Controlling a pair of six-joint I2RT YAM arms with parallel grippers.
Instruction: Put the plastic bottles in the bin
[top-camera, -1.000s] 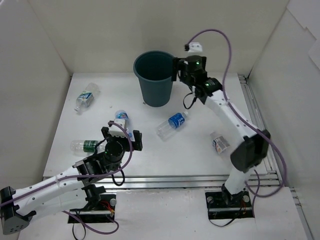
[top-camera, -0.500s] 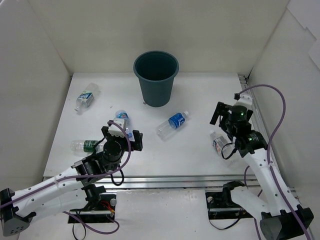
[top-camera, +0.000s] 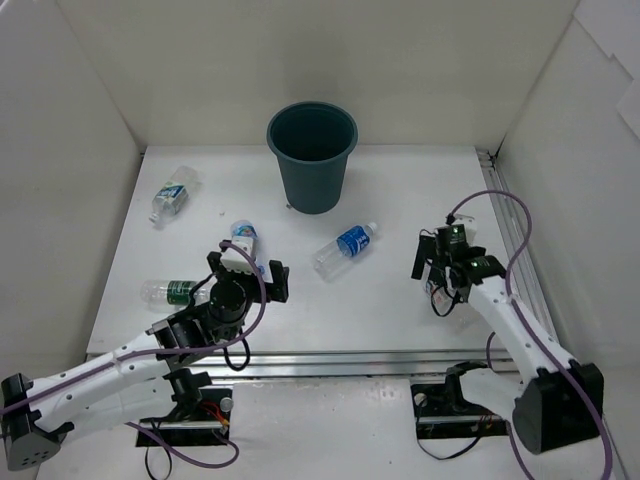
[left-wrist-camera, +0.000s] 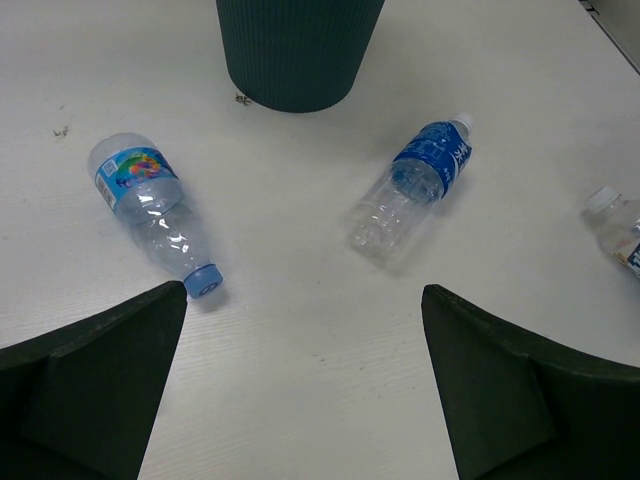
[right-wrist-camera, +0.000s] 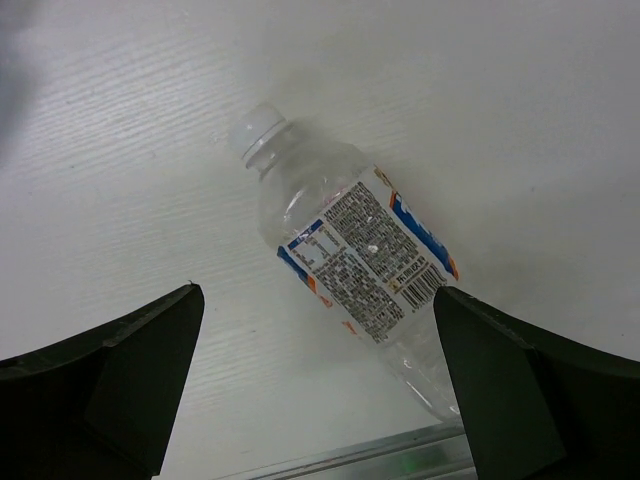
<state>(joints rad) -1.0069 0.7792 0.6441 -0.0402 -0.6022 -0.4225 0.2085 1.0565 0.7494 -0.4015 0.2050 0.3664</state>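
Five plastic bottles (top-camera: 345, 248) lie on the desk (top-camera: 380, 310); one bin (top-camera: 313, 165) stands at its far edge. Two tools, both released: right tool (right-wrist-camera: 320, 385) above the right-edge bottle (right-wrist-camera: 365, 255), left tool (left-wrist-camera: 300, 390) toward the near-left corner.

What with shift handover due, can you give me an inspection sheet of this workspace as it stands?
Surface: white table, a few dark specks near the bin.
Job's things: bin upright at the far middle; five bottles lie on the table: far-left bottle, rainbow-label bottle, green-label bottle, blue-label bottle, white-label bottle.
Clutter: nothing seen.
Grippers: left gripper open, near the rainbow-label bottle's cap; right gripper open over the white-label bottle, not touching it.
Cables: purple cables run along both arms, looping free near each wrist.
Surroundings: white walls on three sides; metal rails at the near and right edges.
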